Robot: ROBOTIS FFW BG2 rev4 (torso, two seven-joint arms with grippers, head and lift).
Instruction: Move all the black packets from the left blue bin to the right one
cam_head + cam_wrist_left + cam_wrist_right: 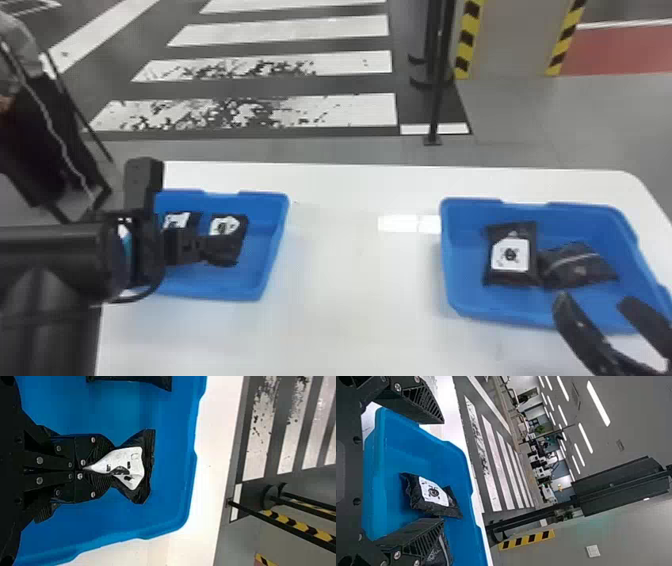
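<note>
My left gripper point(225, 250) is over the left blue bin point(275, 240) in the head view. In the left wrist view the left gripper point(104, 469) is shut on a black packet point(146, 467) with a white label, pinched between its fingers. Another black packet point(172, 220) lies in that bin, beside the gripped packet point(227, 225). At the near edge of the right blue bin point(462, 280) my right gripper point(590, 300) stands open; its spread fingertips also show in the right wrist view, the right gripper point(443, 471) holding nothing. Two black packets point(510, 255) point(580, 265) lie inside the right bin.
Both bins stand on a white table point(360, 300), with a stretch of tabletop between them. Beyond its far edge are a dark post point(437, 90) and a striped floor. A dark chair-like object point(45, 130) stands at the far left.
</note>
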